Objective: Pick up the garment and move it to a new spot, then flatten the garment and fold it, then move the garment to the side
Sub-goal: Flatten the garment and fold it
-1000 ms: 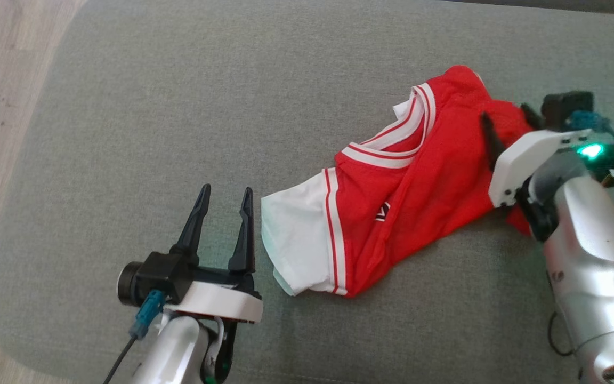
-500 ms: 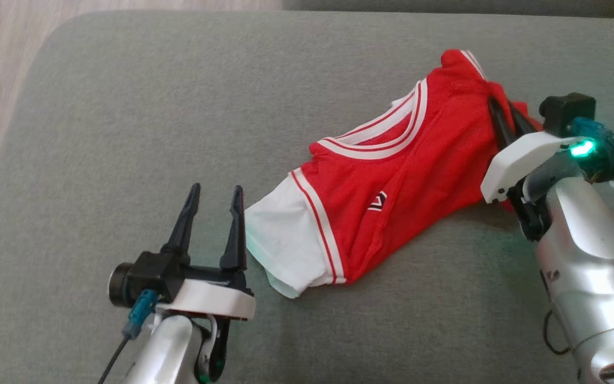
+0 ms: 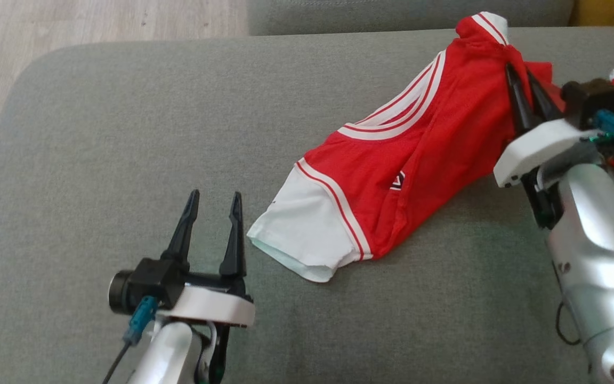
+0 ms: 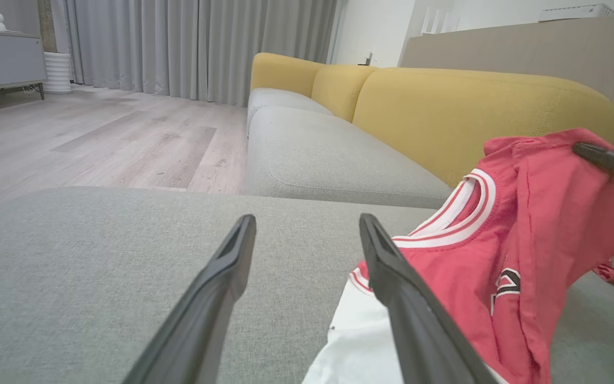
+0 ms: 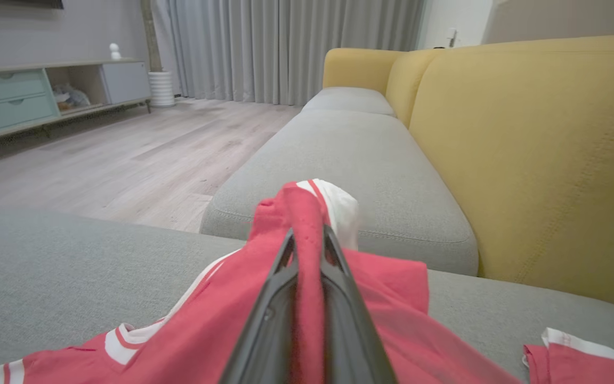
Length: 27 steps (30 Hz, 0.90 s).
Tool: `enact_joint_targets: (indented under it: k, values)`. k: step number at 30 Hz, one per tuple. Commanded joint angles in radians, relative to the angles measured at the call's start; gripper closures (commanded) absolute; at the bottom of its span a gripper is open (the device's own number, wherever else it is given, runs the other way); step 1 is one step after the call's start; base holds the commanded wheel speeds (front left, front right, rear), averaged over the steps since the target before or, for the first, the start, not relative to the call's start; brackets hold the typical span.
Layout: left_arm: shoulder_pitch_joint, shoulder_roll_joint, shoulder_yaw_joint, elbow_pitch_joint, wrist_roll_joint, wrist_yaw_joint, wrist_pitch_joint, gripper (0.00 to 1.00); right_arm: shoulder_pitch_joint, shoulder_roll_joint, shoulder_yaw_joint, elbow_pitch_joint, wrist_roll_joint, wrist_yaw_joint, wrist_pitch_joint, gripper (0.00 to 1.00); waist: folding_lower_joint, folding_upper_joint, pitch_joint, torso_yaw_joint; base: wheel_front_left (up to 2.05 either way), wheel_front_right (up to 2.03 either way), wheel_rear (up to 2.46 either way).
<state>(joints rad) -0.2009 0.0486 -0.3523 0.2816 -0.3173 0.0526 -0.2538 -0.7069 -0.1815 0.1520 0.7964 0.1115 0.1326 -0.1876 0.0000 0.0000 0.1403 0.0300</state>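
Garment [image 3: 424, 149] higher, R end off grey seat [image 3: 126, 133]

Soft, even daylight, bright throughout. The shirt [image 3: 419, 154] throws only a faint shadow on the sofa [image 3: 126, 160]. Glare whitens the right forearm [image 3: 603, 266] in the head view. Both wrist views bend at their edges, wash the red to pink, and blur the near fingers [image 5: 265, 328].

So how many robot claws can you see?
2: the left claw, open, beside the red-and-white fabric jersey; the right claw, pinching its raised red edge.
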Motion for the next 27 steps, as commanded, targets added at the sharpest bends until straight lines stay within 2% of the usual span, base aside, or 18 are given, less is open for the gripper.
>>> enact_joint_targets:
  k: [1,7,12,13,14,15,20,27]
  values:
    - [-0.009,0.002,0.036,-0.034,-0.001,0.005,-0.008,0.00,0.008,0.009,0.006,-0.041,-0.008,-0.002,-0.016,1.00,0.0000,0.0000,-0.005,-0.007,0.00,0.00,0.00]
    - [0.007,0.002,0.068,-0.038,0.013,0.005,-0.008,0.00,0.185,0.048,-0.045,-0.191,-0.034,-0.002,-0.036,1.00,0.0000,0.0000,-0.012,-0.049,0.00,0.00,0.00]
    - [0.010,0.002,0.074,-0.034,0.026,-0.007,-0.008,0.00,0.367,0.079,-0.053,-0.324,-0.020,-0.002,0.048,1.00,0.0000,0.0000,-0.014,-0.073,0.00,0.00,0.00]
    - [0.009,0.002,0.075,-0.033,0.027,-0.009,-0.008,0.00,0.396,0.082,-0.054,-0.346,-0.013,-0.002,0.072,0.71,0.0000,0.0000,-0.014,-0.077,0.00,0.00,0.00]
    - [0.008,0.002,0.076,-0.032,0.029,-0.010,-0.008,0.00,0.420,0.082,-0.056,-0.371,-0.010,-0.002,0.087,0.10,0.0000,0.0000,-0.013,-0.080,0.00,0.00,0.00]
    - [0.007,0.002,0.078,-0.031,0.030,-0.011,-0.008,0.00,0.439,0.085,-0.064,-0.395,-0.004,-0.002,0.096,0.00,0.0000,0.0000,-0.013,-0.082,0.00,0.00,0.00]
    - [0.002,0.002,0.080,-0.027,0.033,-0.016,-0.008,0.00,0.477,0.096,-0.084,-0.514,-0.005,-0.002,0.097,0.00,0.0000,0.0000,-0.014,-0.090,0.00,0.00,0.00]
    - [0.006,0.002,0.080,-0.023,0.033,-0.017,-0.008,0.00,0.467,0.113,-0.053,-0.656,-0.005,-0.002,0.061,0.00,0.0000,0.0000,-0.030,-0.091,0.00,0.00,0.00]
